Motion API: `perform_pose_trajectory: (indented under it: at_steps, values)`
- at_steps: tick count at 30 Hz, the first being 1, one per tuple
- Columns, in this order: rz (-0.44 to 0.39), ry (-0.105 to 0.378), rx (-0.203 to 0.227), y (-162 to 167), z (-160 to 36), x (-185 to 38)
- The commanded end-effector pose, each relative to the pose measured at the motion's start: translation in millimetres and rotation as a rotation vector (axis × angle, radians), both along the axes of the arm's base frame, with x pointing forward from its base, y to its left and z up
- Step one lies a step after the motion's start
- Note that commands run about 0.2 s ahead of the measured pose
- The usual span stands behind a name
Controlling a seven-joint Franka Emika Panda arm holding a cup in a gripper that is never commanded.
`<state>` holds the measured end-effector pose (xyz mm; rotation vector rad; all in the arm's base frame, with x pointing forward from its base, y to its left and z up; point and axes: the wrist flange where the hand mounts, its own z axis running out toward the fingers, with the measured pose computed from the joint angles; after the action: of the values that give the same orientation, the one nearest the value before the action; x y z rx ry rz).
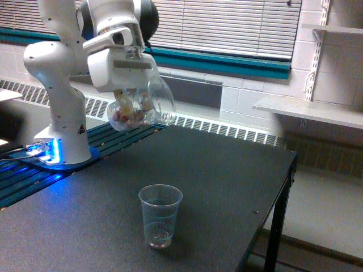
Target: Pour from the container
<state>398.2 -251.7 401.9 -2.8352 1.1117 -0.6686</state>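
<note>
Above the table point(227, 170), the gripper point(133, 105) clasps the tilted container point(142, 107) hanging just beneath it.

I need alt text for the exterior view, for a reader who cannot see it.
A white robot arm's gripper holds a clear, wide glass-like container, tilted, with pinkish pieces inside, above a dark grey table. A smaller clear tapered plastic cup stands upright on the table nearer the camera.

Single ext. view, raised, off table point(227, 170) front corner, facing ~12 o'clock to window blinds point(238, 25); mid-range; arm base point(62, 141) at 10 o'clock.
</note>
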Motion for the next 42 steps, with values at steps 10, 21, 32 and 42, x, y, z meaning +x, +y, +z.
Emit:
perform_pose_trajectory:
  at_steps: [10, 21, 32, 42]
  values:
    - [0.05, 0.111, -0.059, -6, -27.3, -16]
    - [0.048, 0.155, -0.086, -2, -38.2, -20]
    - [0.046, 0.192, -0.132, 5, -35.6, -17]
    - [-0.001, 0.226, -0.15, 13, -38.8, -18]
